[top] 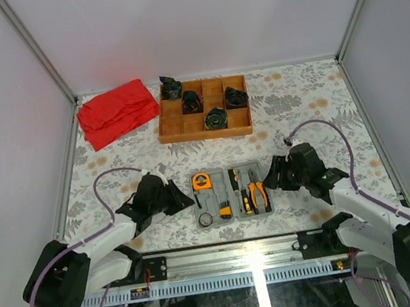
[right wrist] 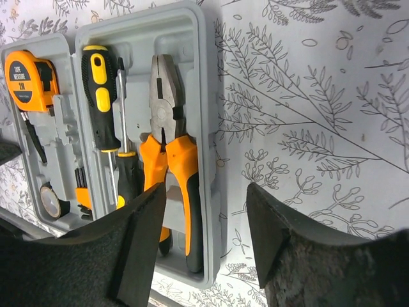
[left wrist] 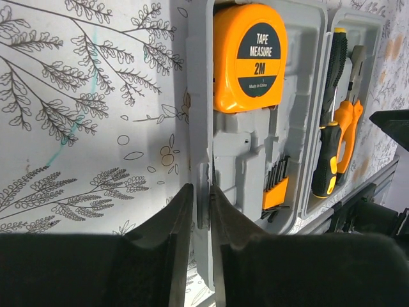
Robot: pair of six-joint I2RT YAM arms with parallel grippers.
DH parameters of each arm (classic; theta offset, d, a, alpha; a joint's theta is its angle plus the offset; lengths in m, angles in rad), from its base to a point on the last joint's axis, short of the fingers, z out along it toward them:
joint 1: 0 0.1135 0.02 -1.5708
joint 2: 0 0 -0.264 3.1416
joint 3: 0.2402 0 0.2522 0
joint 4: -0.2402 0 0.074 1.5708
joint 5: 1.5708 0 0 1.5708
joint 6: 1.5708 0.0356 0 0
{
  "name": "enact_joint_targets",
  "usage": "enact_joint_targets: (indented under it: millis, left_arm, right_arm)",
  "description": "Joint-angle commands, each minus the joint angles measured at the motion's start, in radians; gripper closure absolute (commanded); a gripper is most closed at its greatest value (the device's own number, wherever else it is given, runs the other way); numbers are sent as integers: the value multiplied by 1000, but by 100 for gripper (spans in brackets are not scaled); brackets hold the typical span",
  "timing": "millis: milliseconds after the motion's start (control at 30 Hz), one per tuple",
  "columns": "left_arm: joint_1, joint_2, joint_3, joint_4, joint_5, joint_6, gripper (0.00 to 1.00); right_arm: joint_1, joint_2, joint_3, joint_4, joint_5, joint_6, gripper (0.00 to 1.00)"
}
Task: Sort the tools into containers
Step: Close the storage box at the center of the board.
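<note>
Beyond the left fingers (left wrist: 177, 220) and the right fingers (right wrist: 144, 224), at the far side of the desk (top: 297, 101), a wooden tray (top: 206, 132) is holding black coiled bundles (top: 217, 118), with a red cloth (top: 116, 113) lying to its left. Between the two sets of fingers the grey tool case (top: 233, 209) is lying open and flat. The tape measure (left wrist: 250, 54) is sitting in the half nearer the left fingers, the pliers (right wrist: 169, 147) and a screwdriver (right wrist: 99, 96) in the half nearer the right. The left arm is reaching low across the desk, its fingers drawn narrow around the case's left rim and seemingly pinching it, though full contact is hard to judge. The right arm is reaching low too, its fingers standing wide astride the case's right rim, one above the pliers' handles, the other above bare desk.
</note>
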Motion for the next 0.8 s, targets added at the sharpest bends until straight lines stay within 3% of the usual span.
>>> enact_joint_targets:
  millis: [0,267,433,767]
  left_arm:
    - [8,5,10,46,3,23,88]
    - [7,-4,31,31,3,42,100]
    - [7,-11,37,30,25,51,100]
    - [8,2,36,63,67,55,100]
  right_arm:
    - [-4,-56,15,-25,90,9,41]
    - [-4,-9,61,-116,235,5,56]
    - [-5,109,74,-68,118,-45,69]
    - [-5,194,33,77,-60,-62,70]
